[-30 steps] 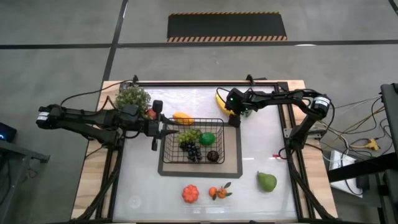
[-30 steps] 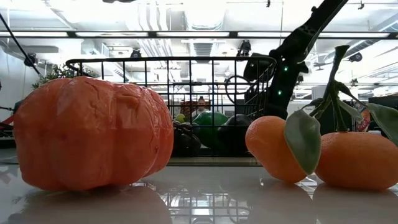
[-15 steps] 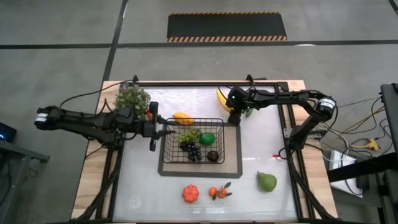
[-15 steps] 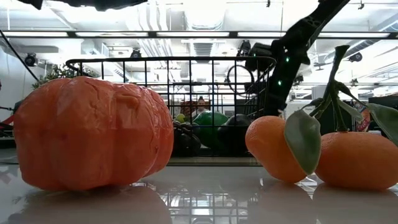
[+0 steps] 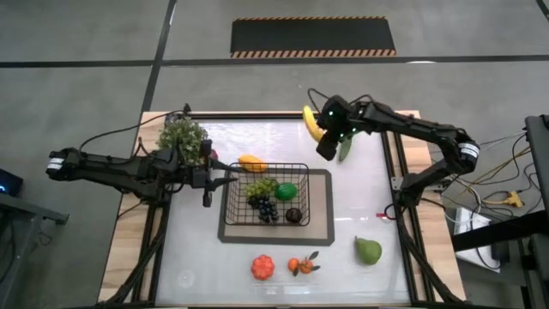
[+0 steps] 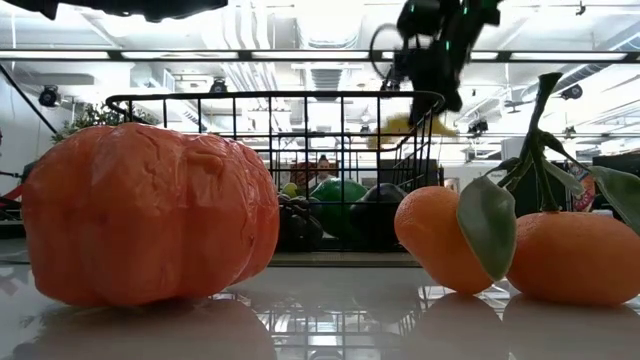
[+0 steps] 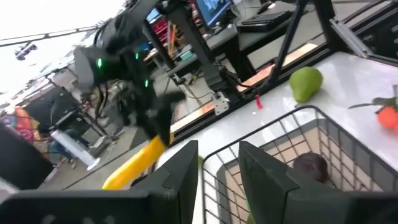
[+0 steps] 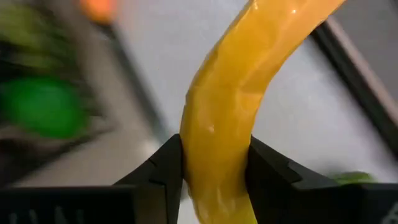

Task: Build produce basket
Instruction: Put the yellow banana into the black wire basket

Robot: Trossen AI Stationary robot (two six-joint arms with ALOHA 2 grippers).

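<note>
Yellow banana (image 8: 227,118) is clamped in the right gripper (image 5: 330,129); carry it level over the basket (image 5: 267,196) before releasing. Left gripper (image 7: 214,180) waits, slightly parted.

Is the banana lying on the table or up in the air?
In the air. The right hand is shut on the banana, and the low view shows it hanging behind the basket.

Table (image 5: 360,206) w/ mat (image 5: 326,210), pear (image 5: 368,251), tomato (image 5: 262,267).
</note>
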